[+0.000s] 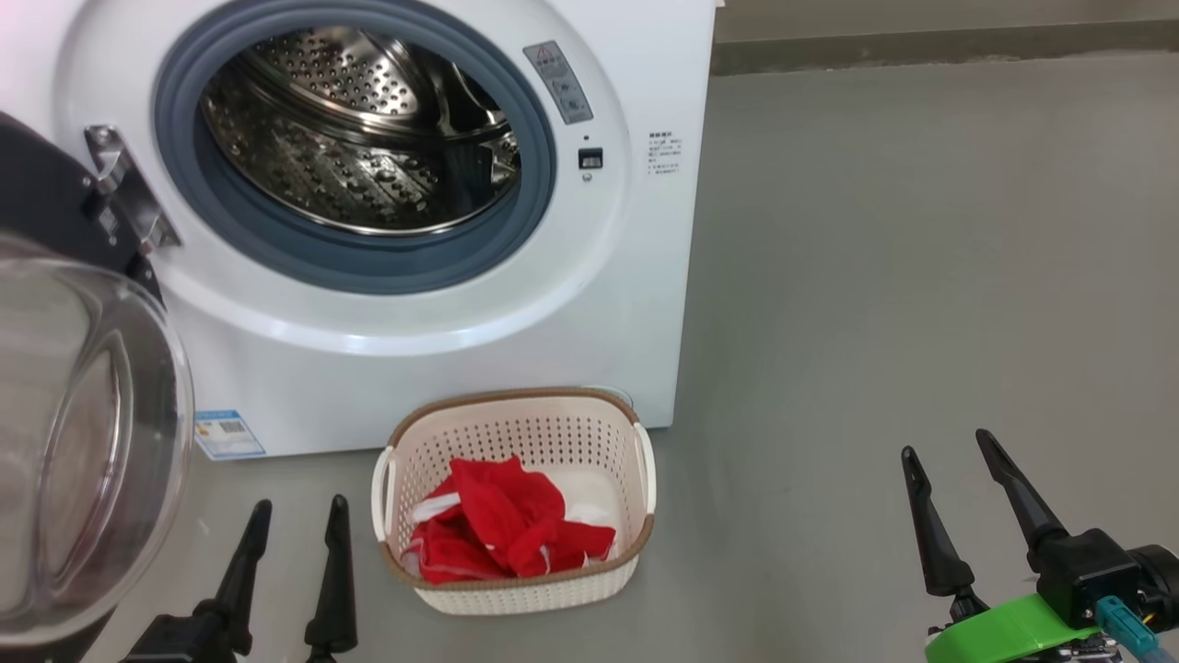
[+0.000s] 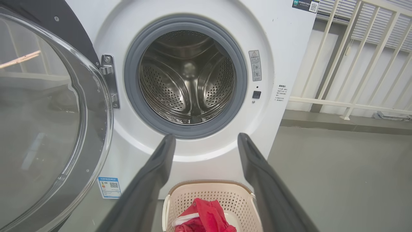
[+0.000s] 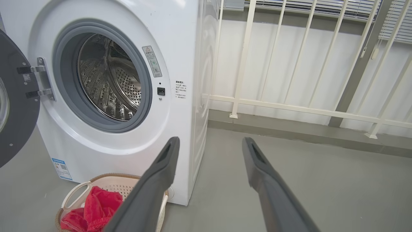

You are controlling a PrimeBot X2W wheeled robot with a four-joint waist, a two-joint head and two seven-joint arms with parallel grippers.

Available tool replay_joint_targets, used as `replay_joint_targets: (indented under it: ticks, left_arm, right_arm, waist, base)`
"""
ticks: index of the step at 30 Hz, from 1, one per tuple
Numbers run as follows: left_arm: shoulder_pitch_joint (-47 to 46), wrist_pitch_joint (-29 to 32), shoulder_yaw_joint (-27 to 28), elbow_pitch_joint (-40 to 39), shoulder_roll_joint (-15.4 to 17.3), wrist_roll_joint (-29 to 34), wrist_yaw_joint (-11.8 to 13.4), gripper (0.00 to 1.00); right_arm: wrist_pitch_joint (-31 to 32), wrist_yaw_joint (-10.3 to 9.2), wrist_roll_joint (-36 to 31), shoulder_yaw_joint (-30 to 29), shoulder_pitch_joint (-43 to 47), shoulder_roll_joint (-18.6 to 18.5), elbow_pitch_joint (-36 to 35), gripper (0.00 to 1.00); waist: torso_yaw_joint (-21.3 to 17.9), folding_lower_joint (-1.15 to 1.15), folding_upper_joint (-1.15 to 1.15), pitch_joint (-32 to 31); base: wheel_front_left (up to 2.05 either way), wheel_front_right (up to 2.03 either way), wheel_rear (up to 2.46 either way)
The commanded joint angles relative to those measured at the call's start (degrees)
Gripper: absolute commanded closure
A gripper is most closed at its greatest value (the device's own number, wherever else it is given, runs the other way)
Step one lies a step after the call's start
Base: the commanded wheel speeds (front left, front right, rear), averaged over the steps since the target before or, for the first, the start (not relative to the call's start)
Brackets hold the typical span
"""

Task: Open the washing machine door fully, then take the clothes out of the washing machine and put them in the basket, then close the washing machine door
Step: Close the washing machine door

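The white washing machine stands ahead with its steel drum bare. Its door hangs swung wide to the left, glass bowl facing me. The red clothes lie bundled in the cream basket on the floor before the machine. My left gripper is open, low at the left beside the basket, holding nothing. My right gripper is open over bare floor at the lower right. In the left wrist view the open left gripper points at the porthole above the basket and the clothes.
A grey floor spreads to the right of the machine. A white railing runs along the wall behind it. The open door takes up the room at my left.
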Motion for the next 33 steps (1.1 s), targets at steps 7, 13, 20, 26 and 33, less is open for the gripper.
replay_joint_targets:
  ticks: [7,13,20,26,33]
  left_arm:
    - [-1.2,-0.5,1.6,-1.7,0.8,0.1,0.1,0.0]
    - [-1.3,-0.5,1.7,-1.3,0.8,0.2,0.6,0.0]
    - [-1.3,-0.5,1.8,-1.1,0.8,0.5,1.5,0.0]
    - [-1.1,-0.5,1.9,-1.6,0.5,0.9,3.0,0.0]
    - [-0.3,-0.1,2.0,-3.2,0.5,0.9,4.3,0.0]
  right_arm:
    - [-0.4,0.26,0.8,1.3,-1.7,-0.6,-1.1,0.0]
    - [-0.4,0.26,0.8,1.3,-1.6,-0.6,-1.0,0.0]
    - [-0.4,0.26,0.9,1.6,-1.4,-0.6,-0.9,0.0]
    - [-0.4,0.26,1.0,2.2,-1.2,-0.6,-0.6,0.0]
    - [-0.4,0.26,1.3,3.8,-1.8,-0.6,-0.2,0.0]
  waist:
    - [0.3,0.0,0.0,0.0]
    - [0.9,0.0,0.0,-0.3]
    - [2.7,0.0,0.0,-0.6]
    - [6.2,0.0,0.0,-1.5]
    - [11.0,0.0,0.0,-2.6]
  base:
    - [-0.7,0.7,0.0]
    - [-0.03,0.03,0.0]
    - [0.0,0.0,0.0]
    - [0.0,0.0,0.0]
    - [0.0,0.0,0.0]
